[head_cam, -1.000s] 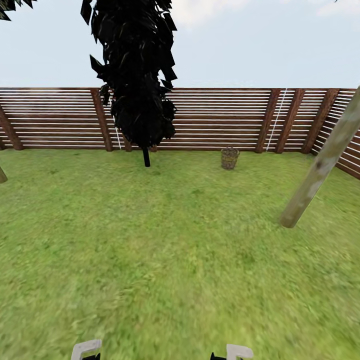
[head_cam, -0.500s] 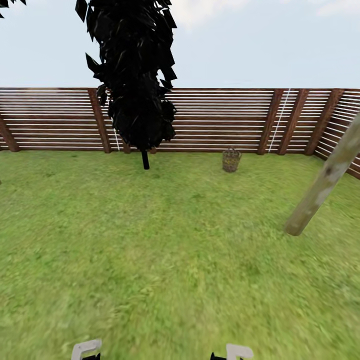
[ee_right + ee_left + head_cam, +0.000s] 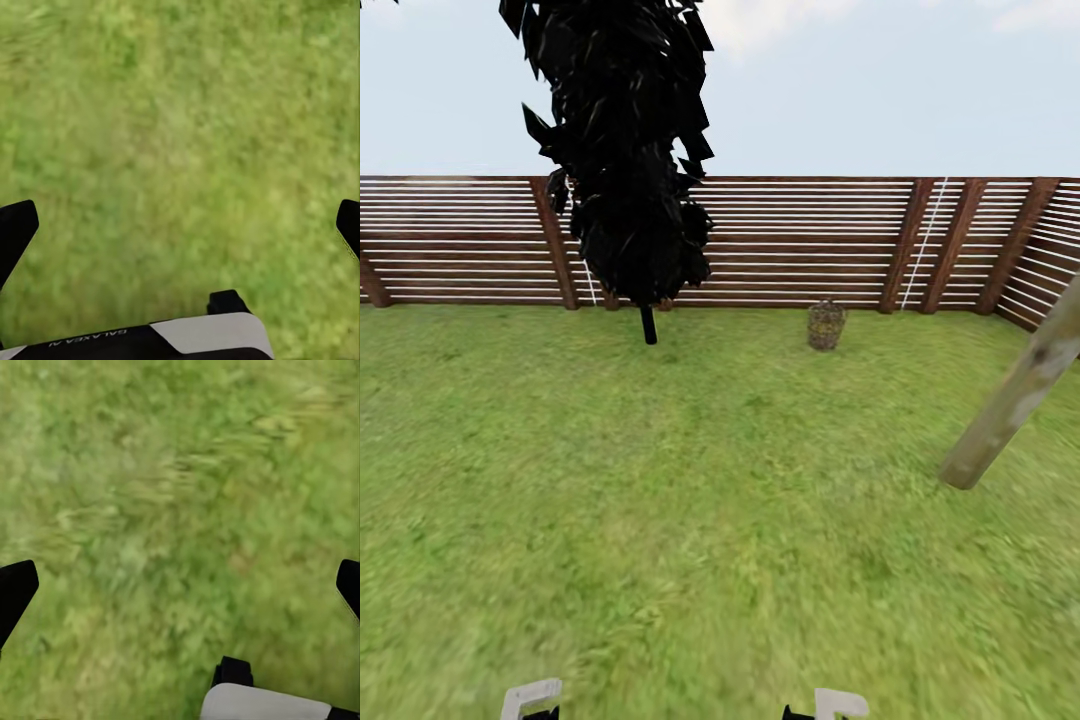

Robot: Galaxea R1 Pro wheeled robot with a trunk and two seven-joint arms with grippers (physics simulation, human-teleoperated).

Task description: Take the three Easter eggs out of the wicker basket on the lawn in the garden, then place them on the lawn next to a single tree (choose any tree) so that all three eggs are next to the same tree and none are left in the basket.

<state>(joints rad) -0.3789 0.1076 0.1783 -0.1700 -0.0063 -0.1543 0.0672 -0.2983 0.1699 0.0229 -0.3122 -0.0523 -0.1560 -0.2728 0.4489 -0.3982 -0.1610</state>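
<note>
The wicker basket (image 3: 826,325) stands far off on the lawn (image 3: 720,500), close to the slatted fence, right of centre in the head view. Whether the Easter eggs lie inside cannot be told at this distance. A pale grey-beige tree (image 3: 1015,395) trunk leans in at the right, rooted in the grass nearer to me than the basket. My left gripper (image 3: 180,585) hangs open over bare grass, its black fingertips wide apart. My right gripper (image 3: 180,225) is likewise open above grass, holding nothing. Both arms' pale parts peek in at the head view's lower edge.
A near-black conical cypress (image 3: 625,150) rises at the back left on a thin dark stem. The brown horizontal-slat fence (image 3: 790,240) closes the garden behind and turns a corner at the right. Open grass stretches between me and the basket.
The whole head view has shifted as I roll forward: the basket, cypress and tree trunk sit slightly closer and lower. The trunk's base has slid right and down. Both grippers stay open.
</note>
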